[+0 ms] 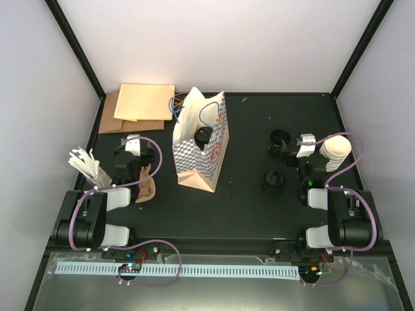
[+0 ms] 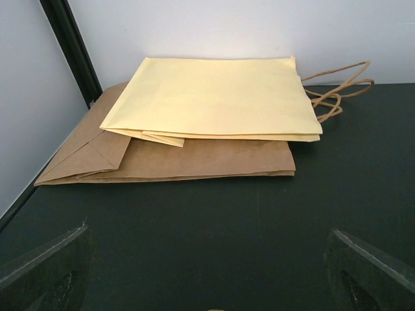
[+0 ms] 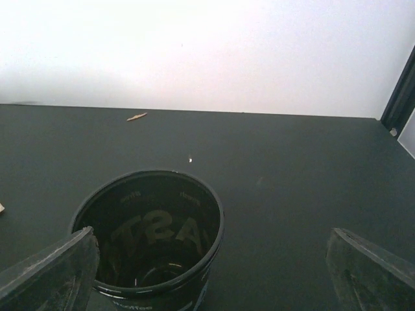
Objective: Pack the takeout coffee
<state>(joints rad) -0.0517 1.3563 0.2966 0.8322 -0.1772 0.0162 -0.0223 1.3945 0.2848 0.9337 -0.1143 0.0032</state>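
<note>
- Takeout coffee: small cream-white paper cup with round black plastic lid. It looks to be sitting inside the standing blue-checked paper bag, centre of the top view. Only the dark lid shows through the open mouth; cup wall hidden.
- Handling, my read: light, with a thin paper wall that crushes if squeezed hard. The lid is slick and could pop. If it needs moving, take the wall just under the rolled rim, gently, and keep it upright.
- Bag: soft, probably tips easily. Nothing else visible in it.
- Right gripper: released, fingers wide, grasping nothing. Black cylindrical tub sits low left between them, close to the frame-left finger. Pale lettering inside; looks empty, bottom dim.
- Left gripper: released, nothing between its fingers. It faces a flat yellow paper bag lying on a flat brown paper bag, upper left of the desk.
- Right edge of top view: stack of nested cream cups. Left edge: holder of white sticks.
</note>
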